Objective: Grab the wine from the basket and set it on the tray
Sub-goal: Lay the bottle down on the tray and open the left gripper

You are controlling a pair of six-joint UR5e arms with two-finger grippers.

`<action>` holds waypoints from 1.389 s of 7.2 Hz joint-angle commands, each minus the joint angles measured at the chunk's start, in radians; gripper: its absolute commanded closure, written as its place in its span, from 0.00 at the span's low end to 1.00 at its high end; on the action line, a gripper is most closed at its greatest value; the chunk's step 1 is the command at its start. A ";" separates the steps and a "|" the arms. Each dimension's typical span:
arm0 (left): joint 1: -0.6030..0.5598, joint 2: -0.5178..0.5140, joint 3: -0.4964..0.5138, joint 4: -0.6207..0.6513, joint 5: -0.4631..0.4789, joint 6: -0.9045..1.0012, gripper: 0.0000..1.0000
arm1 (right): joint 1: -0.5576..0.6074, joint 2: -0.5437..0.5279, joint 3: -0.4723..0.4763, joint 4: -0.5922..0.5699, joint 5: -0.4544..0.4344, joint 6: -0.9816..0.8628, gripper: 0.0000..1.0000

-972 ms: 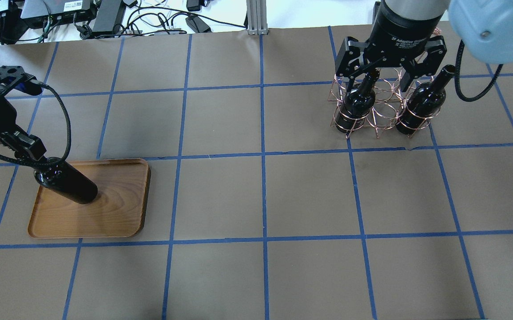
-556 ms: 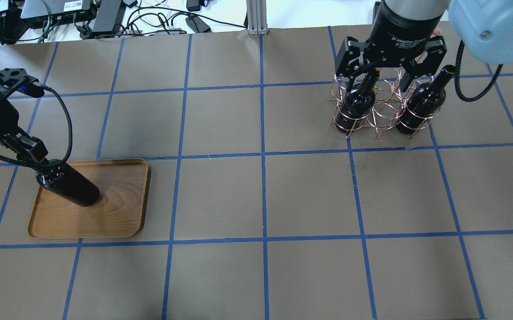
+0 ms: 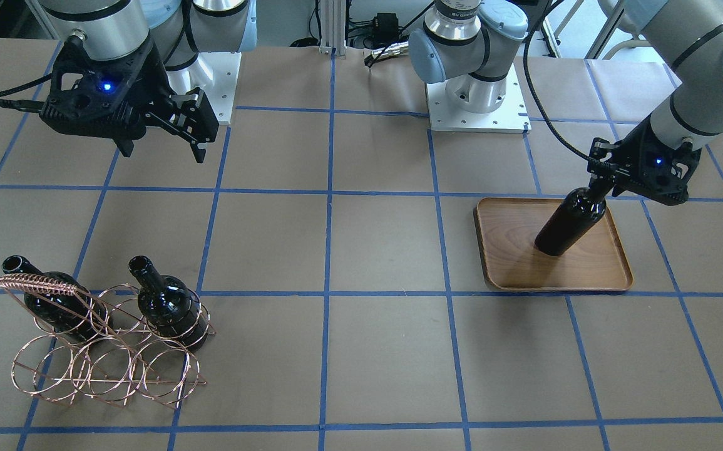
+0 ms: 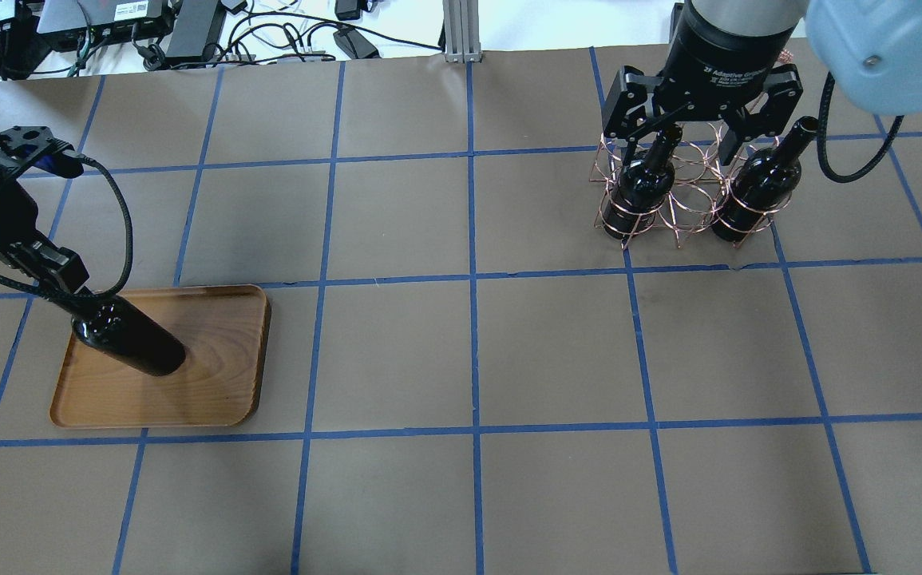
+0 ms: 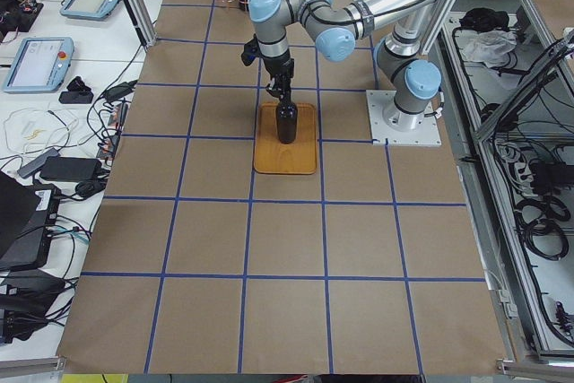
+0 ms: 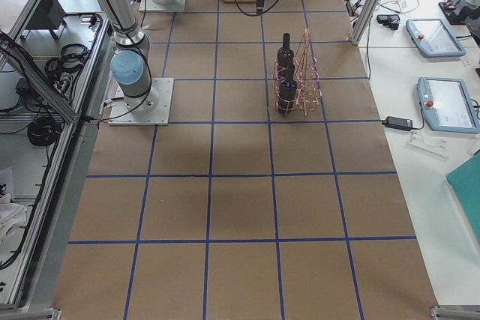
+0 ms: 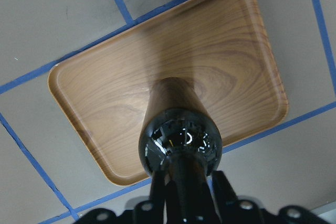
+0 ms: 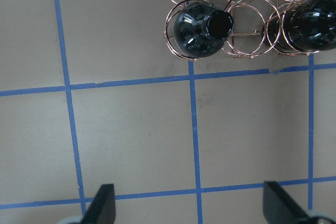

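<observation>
Left gripper (image 3: 599, 185): fingers are clamping the wine (image 3: 571, 219) by its neck.
Wine: is standing near the centre of the tray (image 3: 511, 263), at the overhead view's 8 o'clock; I cannot tell whether the base is touching.
Right gripper (image 4: 684, 144): is hanging wide open over the basket (image 3: 39, 284), at 2 o'clock.
Risk: releasing before the base is seated, or snagging the lip while lifting away, could topple the bottle.

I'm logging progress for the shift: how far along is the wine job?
Done: one bottle is out of the basket and at the tray. In hand: the left gripper is shut on its neck, its base on or just above the wood. Left: letting go; two other bottles sit in the basket, with the open right gripper hovering near them.
</observation>
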 commanded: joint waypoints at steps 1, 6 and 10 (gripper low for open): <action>-0.001 0.010 0.003 -0.030 0.003 -0.005 0.00 | 0.000 0.000 0.000 0.000 0.000 0.000 0.00; -0.239 0.076 0.230 -0.271 -0.006 -0.518 0.00 | 0.000 0.001 0.000 0.000 0.002 0.000 0.00; -0.431 0.082 0.236 -0.196 -0.086 -0.743 0.00 | -0.003 0.003 0.000 -0.028 0.002 -0.008 0.00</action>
